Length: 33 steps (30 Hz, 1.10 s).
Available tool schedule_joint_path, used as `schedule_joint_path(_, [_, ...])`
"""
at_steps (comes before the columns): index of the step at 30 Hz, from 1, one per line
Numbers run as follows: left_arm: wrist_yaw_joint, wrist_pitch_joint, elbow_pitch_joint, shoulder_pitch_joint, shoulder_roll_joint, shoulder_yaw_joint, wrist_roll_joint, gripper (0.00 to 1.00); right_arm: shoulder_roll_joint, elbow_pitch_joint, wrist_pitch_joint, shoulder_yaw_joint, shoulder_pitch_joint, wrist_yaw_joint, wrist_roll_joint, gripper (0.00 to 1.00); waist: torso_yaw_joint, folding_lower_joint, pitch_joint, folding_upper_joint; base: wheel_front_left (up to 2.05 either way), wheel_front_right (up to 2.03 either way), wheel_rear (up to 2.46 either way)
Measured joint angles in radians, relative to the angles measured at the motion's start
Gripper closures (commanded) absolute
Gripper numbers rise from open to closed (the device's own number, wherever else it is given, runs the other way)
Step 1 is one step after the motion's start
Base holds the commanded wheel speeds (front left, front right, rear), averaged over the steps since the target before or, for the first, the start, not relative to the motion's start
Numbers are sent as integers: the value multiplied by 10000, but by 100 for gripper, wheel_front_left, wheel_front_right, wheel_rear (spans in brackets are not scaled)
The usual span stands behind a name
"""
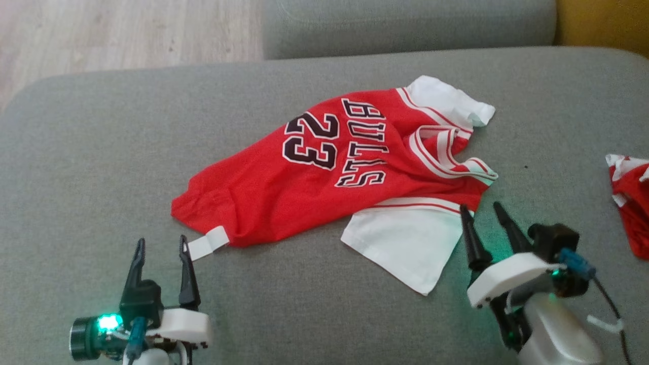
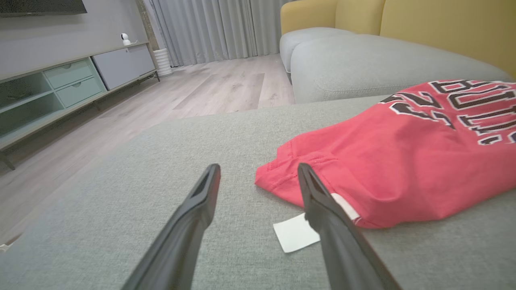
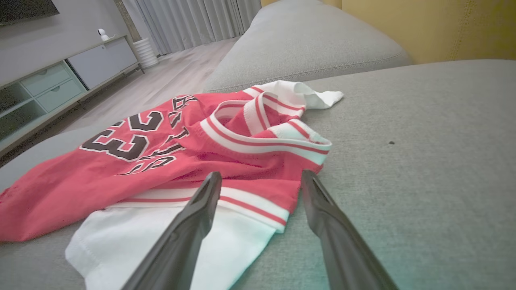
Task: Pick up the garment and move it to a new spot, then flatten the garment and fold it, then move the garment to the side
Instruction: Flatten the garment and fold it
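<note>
The garment (image 1: 324, 172) is a red jersey with white sleeves, reading "BULLS 23", lying crumpled on the grey sofa cushion (image 1: 101, 152). A white tag (image 1: 208, 242) sticks out at its lower hem. My left gripper (image 1: 161, 247) stands open just short of that hem corner, holding nothing; in the left wrist view the left gripper (image 2: 258, 173) has the red hem (image 2: 282, 169) and white tag (image 2: 296, 237) between and just ahead of its fingers. My right gripper (image 1: 481, 210) is open at the jersey's shoulder edge, and in the right wrist view the right gripper (image 3: 260, 179) frames the striped armhole (image 3: 258, 201).
Another red and white garment (image 1: 631, 203) lies at the cushion's right edge. A second grey cushion (image 1: 405, 25) and a yellow backrest (image 1: 603, 23) stand behind. Wooden floor (image 1: 127, 30) lies beyond the far left edge, with a low cabinet (image 2: 72, 80) across the room.
</note>
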State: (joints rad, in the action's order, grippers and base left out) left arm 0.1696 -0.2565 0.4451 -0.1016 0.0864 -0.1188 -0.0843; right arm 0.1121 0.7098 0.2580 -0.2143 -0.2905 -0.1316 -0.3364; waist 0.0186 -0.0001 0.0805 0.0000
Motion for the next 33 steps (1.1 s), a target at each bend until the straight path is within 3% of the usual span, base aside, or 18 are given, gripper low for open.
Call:
schedule_joint_path(14, [-562, 0, -10, 73, -324, 234, 65, 0, -416, 1018, 0, -355, 454, 2, -146, 0, 227, 1, -190, 0, 0, 0, 0])
schedule_joint_path(25, [-744, 0, -12, -252, -385, -228, 56, 0, -487, 2228, 0, 1396, -824, 0, 943, 0, 674, 3, 270, 0, 0, 0, 0])
schedule_joint_path(32, [-736, 0, -79, -427, -399, -627, -148, 0, -495, 2941, 4, 1850, -1441, 0, 1244, 0, 883, 2, 536, 0, 0, 0, 0])
schedule_joint_path(33, [-734, 0, -94, -429, -397, -700, -169, 0, -495, 3081, 19, 1896, -1569, 0, 1331, 39, 912, 2, 567, 0, 0, 0, 0])
